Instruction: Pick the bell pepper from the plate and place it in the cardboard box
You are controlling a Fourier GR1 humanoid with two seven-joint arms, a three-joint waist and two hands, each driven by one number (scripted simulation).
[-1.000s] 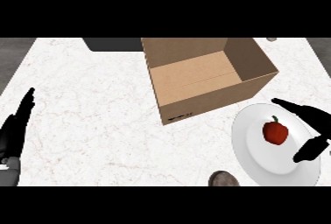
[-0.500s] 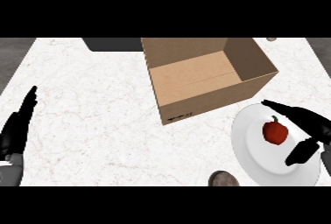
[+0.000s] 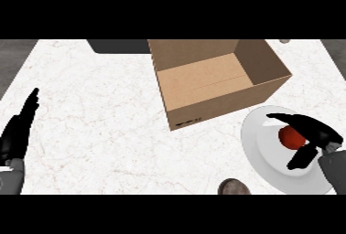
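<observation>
In the head view, the red bell pepper [image 3: 292, 136] lies on the white plate [image 3: 260, 146], at the right side of the table [image 3: 101, 128] and on the near side of the cardboard box [image 3: 216, 80]. The right hand [image 3: 314, 137] is over the plate, directly at the pepper. Its fingers [image 3: 287, 119] curve over the far side of the pepper and the thumb [image 3: 300, 159] reaches in from the near side, so the hand is spread around the pepper. I cannot tell for sure if they touch it already; it looks like the hand is about to close, not yet pinching.

The box stands open, just beside the far-left rim of the plate, and nothing shows inside it.

The left hand [image 3: 17, 132] rests at the left edge of the view, with its fingers straight and pressed together, pointing to the far side.

A small round brownish object [image 3: 235, 187] shows at the near edge; what it is I cannot say.

In my judgement the task is at its beginning: the pepper is not lifted. What is left is to close on it, lift it, carry it over the box and release it inside.
</observation>
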